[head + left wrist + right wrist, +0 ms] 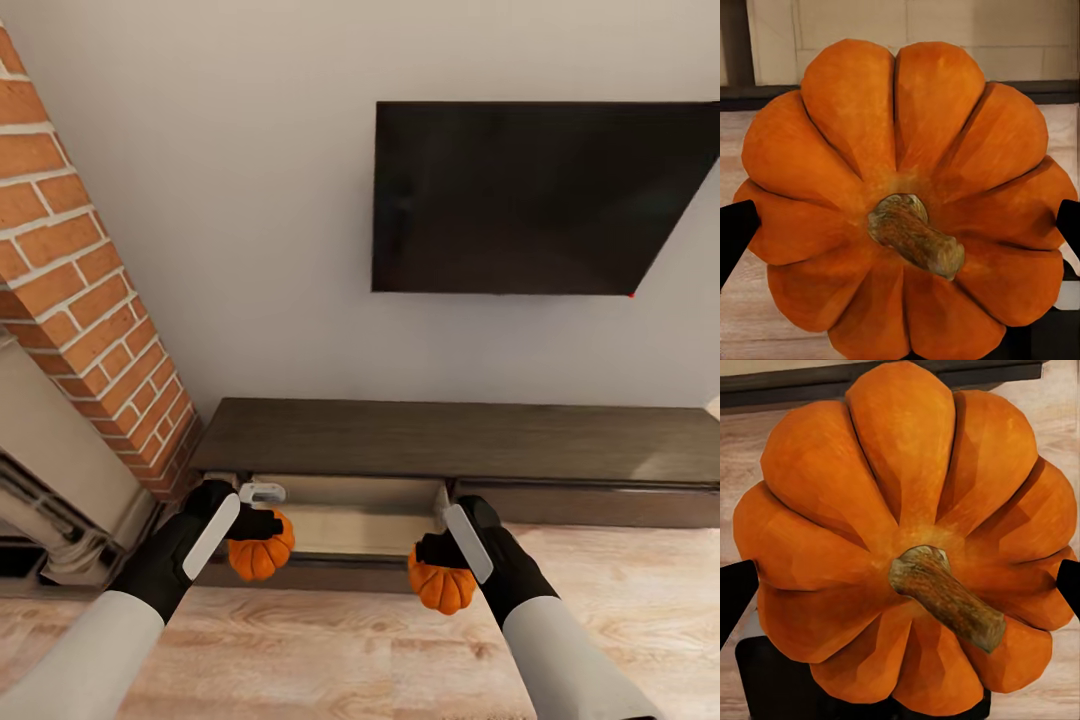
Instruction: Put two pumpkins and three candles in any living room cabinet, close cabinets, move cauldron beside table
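1. Where the brick column runs down the head view's left, a grey wall fills the background, with a dark TV mounted on it toward the right.
2. Below the TV, the long dark-brown cabinet stands against the wall on a pale wood floor.
3. One drawer at the cabinet's left end is pulled out, its beige inside showing between the two arms.
4. Left pincer is clamped on a pumpkin, which hangs at the drawer's front left corner, above the front edge; in the left wrist view this pumpkin sits stem-up between the dark fingertips.
5. Right pincer grips the second pumpkin, held just in front of the drawer's right corner, over the floor; the right wrist view shows this second pumpkin between dark fingertips, with the cabinet's edge beyond it.
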Tool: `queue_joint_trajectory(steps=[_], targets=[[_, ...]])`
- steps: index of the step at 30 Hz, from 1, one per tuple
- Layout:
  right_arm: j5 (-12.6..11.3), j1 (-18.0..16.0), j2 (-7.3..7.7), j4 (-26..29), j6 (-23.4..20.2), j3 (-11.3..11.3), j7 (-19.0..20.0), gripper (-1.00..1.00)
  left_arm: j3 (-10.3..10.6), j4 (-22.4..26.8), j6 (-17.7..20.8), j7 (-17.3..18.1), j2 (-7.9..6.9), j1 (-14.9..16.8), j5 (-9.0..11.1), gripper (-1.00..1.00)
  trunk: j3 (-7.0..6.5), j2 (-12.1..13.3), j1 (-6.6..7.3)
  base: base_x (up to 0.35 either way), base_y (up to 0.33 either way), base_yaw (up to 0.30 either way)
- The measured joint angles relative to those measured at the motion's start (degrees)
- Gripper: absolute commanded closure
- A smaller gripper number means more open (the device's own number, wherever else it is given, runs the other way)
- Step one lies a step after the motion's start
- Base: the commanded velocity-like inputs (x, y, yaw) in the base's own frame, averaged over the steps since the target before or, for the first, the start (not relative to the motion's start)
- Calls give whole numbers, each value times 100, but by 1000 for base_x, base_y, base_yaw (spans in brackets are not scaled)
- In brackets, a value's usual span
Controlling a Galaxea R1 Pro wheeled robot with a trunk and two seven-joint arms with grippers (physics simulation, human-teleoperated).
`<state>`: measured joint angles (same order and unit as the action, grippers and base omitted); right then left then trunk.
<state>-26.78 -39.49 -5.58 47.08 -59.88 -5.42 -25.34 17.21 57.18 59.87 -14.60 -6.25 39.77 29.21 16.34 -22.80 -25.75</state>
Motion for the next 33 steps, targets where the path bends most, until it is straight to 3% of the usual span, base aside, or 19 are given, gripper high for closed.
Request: queue_joint_trajectory(steps=[10, 24, 33], targets=[[-37, -1, -5, -1, 0, -4, 0, 100, -1, -4, -1, 9, -5, -1, 9, 100, -40, 0, 0, 4, 3, -217], [-48, -1, -14, -2, 1, -27, 7, 100, -2, -59, 2, 1, -1, -2, -7, 100, -43, 0, 2, 224, 140, -12], [-55, -1, -15, -2, 1, -35, 7, 100, 4, -73, 0, -6, -3, -2, -20, 100, -43, 0, 2, 239, 1, 0]])
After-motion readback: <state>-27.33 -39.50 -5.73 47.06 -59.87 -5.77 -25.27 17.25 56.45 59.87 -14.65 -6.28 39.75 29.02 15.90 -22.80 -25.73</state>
